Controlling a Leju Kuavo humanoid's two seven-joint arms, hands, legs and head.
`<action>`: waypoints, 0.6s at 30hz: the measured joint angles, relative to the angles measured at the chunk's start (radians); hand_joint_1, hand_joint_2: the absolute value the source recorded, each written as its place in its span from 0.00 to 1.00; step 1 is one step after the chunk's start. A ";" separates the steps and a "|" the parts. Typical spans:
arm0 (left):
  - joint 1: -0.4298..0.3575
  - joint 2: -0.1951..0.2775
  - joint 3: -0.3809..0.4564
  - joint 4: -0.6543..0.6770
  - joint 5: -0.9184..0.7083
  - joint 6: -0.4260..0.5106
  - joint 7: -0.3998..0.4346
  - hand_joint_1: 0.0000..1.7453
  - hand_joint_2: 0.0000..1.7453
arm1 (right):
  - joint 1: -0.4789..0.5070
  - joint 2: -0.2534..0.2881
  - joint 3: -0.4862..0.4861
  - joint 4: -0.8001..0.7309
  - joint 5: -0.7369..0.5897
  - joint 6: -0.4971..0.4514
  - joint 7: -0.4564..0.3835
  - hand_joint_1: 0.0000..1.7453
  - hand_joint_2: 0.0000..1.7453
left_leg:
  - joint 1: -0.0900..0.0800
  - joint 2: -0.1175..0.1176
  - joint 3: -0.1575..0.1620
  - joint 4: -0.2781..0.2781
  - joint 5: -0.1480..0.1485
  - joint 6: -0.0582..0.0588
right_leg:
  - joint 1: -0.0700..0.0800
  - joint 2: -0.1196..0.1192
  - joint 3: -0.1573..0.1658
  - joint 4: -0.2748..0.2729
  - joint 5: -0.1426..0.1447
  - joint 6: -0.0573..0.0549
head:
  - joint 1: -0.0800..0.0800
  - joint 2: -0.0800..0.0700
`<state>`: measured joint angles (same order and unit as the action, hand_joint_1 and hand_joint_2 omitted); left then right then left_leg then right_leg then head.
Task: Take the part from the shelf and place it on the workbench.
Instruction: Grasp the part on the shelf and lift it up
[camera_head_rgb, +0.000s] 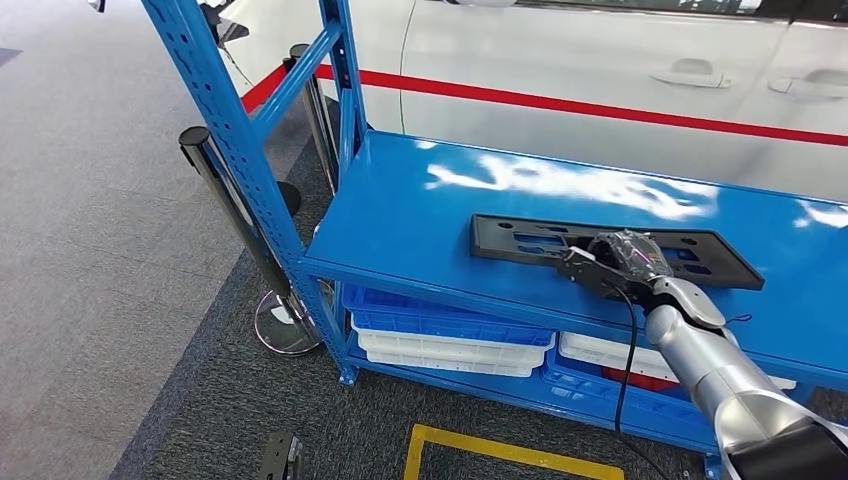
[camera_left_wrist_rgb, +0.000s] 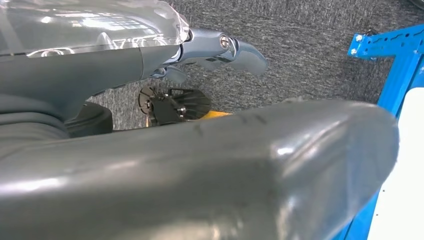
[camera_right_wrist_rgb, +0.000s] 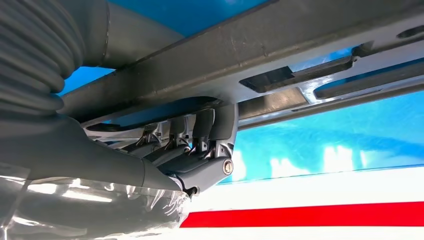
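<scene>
Black slotted plastic panel (camera_head_rgb: 610, 250), mid-frame on the blue shelf (camera_head_rgb: 420, 200), looks light and stiff; my right hand (camera_head_rgb: 618, 262) grips its near edge about mid-length, my left hand (camera_left_wrist_rgb: 220, 47) hangs empty with fingers apart.

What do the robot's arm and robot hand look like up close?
The right arm is a shiny silver tube in rounded sections, with a thin black cable running beside it. The right robot hand is dark grey, wrapped in clear crinkly plastic. Near the wrist sits a grey ribbed cover. The left robot hand has a thick grey thumb and a small silver screw on a finger joint.
</scene>
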<state>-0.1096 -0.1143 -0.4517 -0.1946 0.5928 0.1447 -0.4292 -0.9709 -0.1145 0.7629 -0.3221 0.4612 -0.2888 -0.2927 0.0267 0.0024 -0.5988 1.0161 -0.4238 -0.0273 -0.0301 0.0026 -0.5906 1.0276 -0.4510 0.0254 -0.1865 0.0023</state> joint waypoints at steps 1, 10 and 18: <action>0.000 0.000 0.000 0.000 0.000 0.000 0.000 0.00 0.00 | 0.000 -0.001 0.000 0.000 -0.001 0.000 -0.001 1.00 1.00 | 0.000 0.000 0.000 0.000 0.000 0.000 | 0.000 0.000 0.000 0.000 0.000 0.000 | 0.000 0.000; -0.001 -0.002 -0.007 0.000 -0.039 0.031 -0.055 0.00 0.00 | 0.003 -0.007 0.000 0.000 -0.009 -0.005 -0.010 1.00 1.00 | 0.000 0.000 -0.001 0.003 0.000 0.001 | 0.000 0.000 0.000 0.000 0.001 0.002 | 0.000 0.000; -0.021 0.002 -0.027 -0.004 -0.069 0.076 -0.154 0.00 0.75 | 0.004 -0.013 0.000 -0.002 -0.011 -0.006 -0.022 1.00 1.00 | 0.000 0.000 -0.002 0.004 0.000 0.001 | 0.000 0.000 0.000 0.000 0.001 0.002 | 0.000 0.000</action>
<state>-0.1306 -0.1123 -0.4791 -0.1984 0.5241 0.2207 -0.5833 -0.9664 -0.1272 0.7626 -0.3242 0.4501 -0.2952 -0.3151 0.0265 0.0023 -0.6003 1.0198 -0.4241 -0.0266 -0.0302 0.0025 -0.5901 1.0272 -0.4498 0.0277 -0.1866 0.0021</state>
